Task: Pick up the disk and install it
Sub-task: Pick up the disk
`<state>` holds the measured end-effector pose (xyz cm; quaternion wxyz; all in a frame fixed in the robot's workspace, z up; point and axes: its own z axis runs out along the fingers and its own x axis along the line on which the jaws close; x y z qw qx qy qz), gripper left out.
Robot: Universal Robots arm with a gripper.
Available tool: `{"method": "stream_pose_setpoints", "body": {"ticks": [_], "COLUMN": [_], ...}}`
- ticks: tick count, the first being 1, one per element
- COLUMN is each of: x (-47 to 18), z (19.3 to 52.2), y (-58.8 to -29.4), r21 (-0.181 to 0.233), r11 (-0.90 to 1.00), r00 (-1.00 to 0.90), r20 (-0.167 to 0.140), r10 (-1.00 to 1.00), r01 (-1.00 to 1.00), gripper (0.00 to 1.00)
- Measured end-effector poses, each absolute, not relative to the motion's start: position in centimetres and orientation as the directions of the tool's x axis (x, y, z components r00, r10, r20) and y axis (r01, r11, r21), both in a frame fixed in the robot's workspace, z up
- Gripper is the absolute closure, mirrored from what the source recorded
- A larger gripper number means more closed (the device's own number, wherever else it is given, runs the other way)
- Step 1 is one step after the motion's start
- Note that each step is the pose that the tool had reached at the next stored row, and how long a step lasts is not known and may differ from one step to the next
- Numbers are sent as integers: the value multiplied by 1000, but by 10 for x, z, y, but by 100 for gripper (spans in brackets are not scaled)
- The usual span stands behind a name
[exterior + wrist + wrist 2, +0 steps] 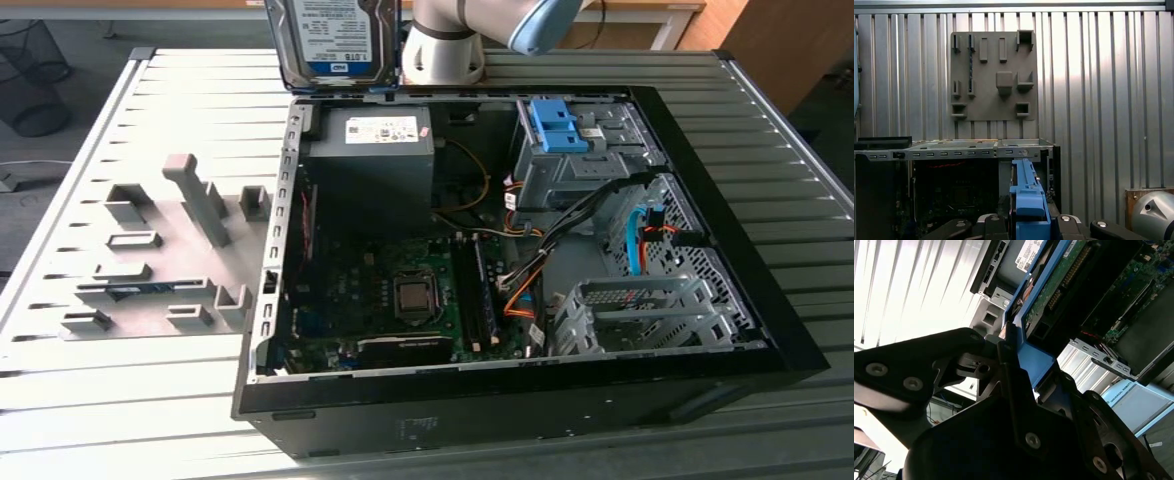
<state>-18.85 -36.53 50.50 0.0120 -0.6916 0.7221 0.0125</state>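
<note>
Hanging upright over the far rim of the open computer case point(787, 340), the disk point(334, 40) has its white-and-blue label facing the exterior camera. Its lower edge sits just above the corner where the power supply is, though I honestly can't tell if it's touching the rim. The jaws are clamped narrow on the blue carrier frame point(1026, 200). In the second wrist view you can see the black fingers point(1004, 365) pinching that frame from both sides, with the drive's green circuit board point(1054, 285) running away from them. Inside the case there's a grey power supply box point(374, 150) with a white sticker, the motherboard point(387, 290) below it, a bare blue bracket point(554, 125) on top of a metal drive cage point(574, 170), a bundle of orange and blue cables point(641, 235), and another perforated cage point(641, 310) near the front. The robot arm point(447, 40) stands right behind the case. Off to the exterior view's left, a grey fixture plate point(147, 270) with little upright blocks lies on the slatted metal counter point(747, 110).
</note>
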Motion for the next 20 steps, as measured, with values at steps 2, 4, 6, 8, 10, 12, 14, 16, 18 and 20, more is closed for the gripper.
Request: {"method": "stream_pose_setpoints", "body": {"ticks": [2,4,6,8,10,12,14,16,18,20], "x": [-188,-188,-187,-180,-175,-175,-175,-175,-175,-175], "z": [505,505,505,505,504,504,503,501,500,499], "y": [-365,-365,-365,-365,-365,-368,-374,-383,-391,-401], "r21": [1,2,1,1,1,0,-1,-3,-4,-5], "r11": [43,43,43,43,43,43,43,43,43,43], "r00": [-43,-43,-43,-43,-43,-43,-43,-43,-43,-43], "r20": [-35,-35,-34,-34,-34,-34,-34,-34,-34,-34], "r10": [-998,-998,-998,-998,-998,-998,-998,-998,-998,-998], "r01": [-999,-999,-999,-999,-999,-999,-999,-999,-999,-999], "gripper": [63,63,63,63,63,63,63,63,63,63]}}
